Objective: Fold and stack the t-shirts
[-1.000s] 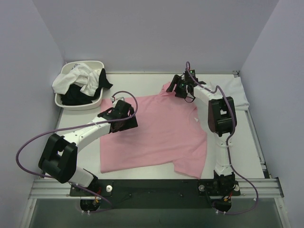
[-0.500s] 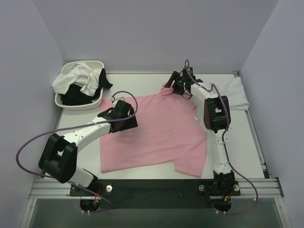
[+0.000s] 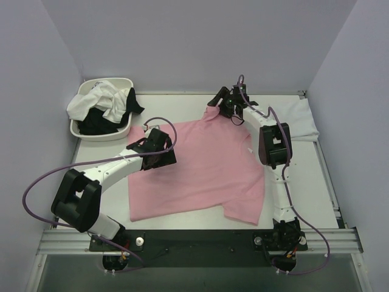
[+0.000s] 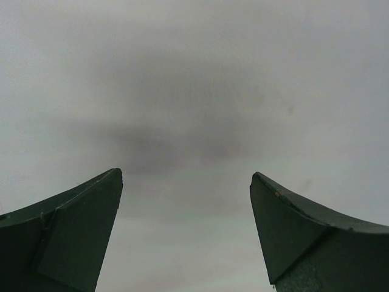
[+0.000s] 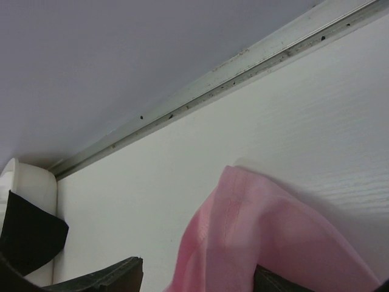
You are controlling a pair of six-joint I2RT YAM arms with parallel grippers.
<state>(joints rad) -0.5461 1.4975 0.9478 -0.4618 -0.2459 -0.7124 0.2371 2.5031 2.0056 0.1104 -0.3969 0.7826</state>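
Just to the right of the white basin (image 3: 79,131), and nearer the arm bases than it, the pink t-shirt (image 3: 206,173) lies spread almost flat on the table (image 3: 316,182). The corner of the shirt farthest from the basin along the back edge is pulled up off the surface. The right gripper (image 3: 218,103) is open around that raised corner. In the right wrist view its fingers are spread around a bunched fold of pink cloth (image 5: 267,243), with the basin's pale rim and a scrap of black fabric off at the lower left. The left gripper (image 3: 164,157) sits at the shirt edge closest to the basin, just below and right of it. Its wrist view shows the two dark green fingers (image 4: 73,231) spread wide with nothing between them, over a blurred grey surface that cannot be made out. Inside the basin a crumpled white t-shirt (image 3: 91,102) is heaped over a black t-shirt (image 3: 129,100) that spills over the rim on the pink shirt's side. A folded white t-shirt (image 3: 304,121) lies at the table's edge, on the opposite side from the basin.
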